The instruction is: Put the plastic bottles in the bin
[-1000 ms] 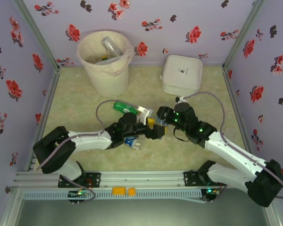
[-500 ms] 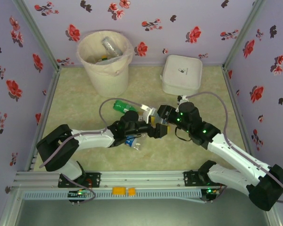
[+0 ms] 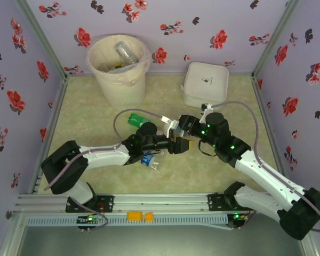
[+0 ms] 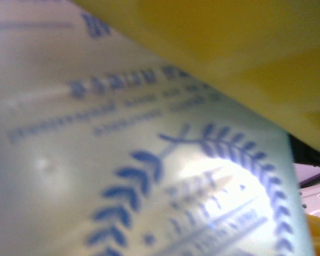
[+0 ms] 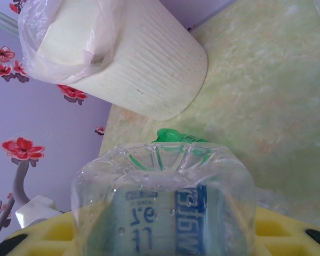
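A clear bottle (image 3: 169, 127) with a blue label sits at mid-table between both grippers. In the right wrist view its base (image 5: 162, 184) faces the camera, with my right gripper (image 5: 160, 234) shut on it, yellow fingers (image 5: 285, 230) on each side. My left gripper (image 3: 177, 144) lies right under that bottle. Its wrist view is covered by the blurred label (image 4: 149, 160), with one yellow jaw across the top right. A green bottle (image 3: 135, 120) lies just left of them, also seen as a green bottle (image 5: 173, 137). A blue-labelled bottle (image 3: 149, 160) lies under the left arm. The bin (image 3: 119, 80) stands at back left with bottles inside.
A flat white lidded box (image 3: 205, 84) sits at the back right, behind the right arm. Flowered walls close in the table on three sides. In the right wrist view the bin's ribbed wall (image 5: 144, 69) rises just beyond the green bottle.
The left gripper has risen beneath the clear bottle. The right gripper has edged up with it, so the two now overlap.
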Tool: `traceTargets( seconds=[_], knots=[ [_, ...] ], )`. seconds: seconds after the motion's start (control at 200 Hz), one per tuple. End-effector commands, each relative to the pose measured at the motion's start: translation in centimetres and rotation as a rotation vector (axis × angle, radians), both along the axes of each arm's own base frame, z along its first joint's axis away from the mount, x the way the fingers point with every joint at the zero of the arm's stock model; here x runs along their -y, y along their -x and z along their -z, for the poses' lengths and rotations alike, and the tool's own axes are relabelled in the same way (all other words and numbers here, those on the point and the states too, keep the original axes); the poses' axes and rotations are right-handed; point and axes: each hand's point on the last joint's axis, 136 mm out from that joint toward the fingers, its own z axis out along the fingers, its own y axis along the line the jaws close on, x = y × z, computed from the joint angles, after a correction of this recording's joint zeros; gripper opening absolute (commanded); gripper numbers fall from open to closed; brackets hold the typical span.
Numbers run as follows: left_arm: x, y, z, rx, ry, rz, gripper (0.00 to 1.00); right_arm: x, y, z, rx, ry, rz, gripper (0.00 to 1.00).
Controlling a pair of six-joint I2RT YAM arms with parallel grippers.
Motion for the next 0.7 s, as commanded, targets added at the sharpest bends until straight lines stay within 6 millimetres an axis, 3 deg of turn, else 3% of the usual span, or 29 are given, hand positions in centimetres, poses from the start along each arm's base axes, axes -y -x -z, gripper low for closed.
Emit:
traceTargets(
  seconds=[0.0,0.08,0.21,0.395,0.55,0.695],
  knots=[
    [-0.8,-0.5,-1.2,0.037,0.021,-0.022,0.61,0.3,-0.3,-1.4,0.038,0.007,0.010,0.45],
    [-1.1,-0.7,-1.1,0.034,0.016,-0.034,0.57,0.6,-0.3,-0.4,0.020,0.010,0.026,0.47],
    [-1.8,-1.1,-1.1,0.045,0.007,-0.069,0.52,0.7,-0.3,0.0,0.013,0.010,0.032,0.59],
    [-3.9,-2.3,-1.7,0.056,-0.010,-0.158,0.46,2.5,-0.7,-2.3,0.067,0.079,0.082,0.99],
    [-6.4,-3.9,-2.3,0.060,-0.046,-0.233,0.41,4.9,-0.9,-4.3,0.149,0.159,0.146,1.00],
    [-8.9,-5.3,-4.1,0.115,-0.099,-0.301,0.38,7.7,-1.7,-3.4,0.148,0.254,0.270,1.00]
  ],
)
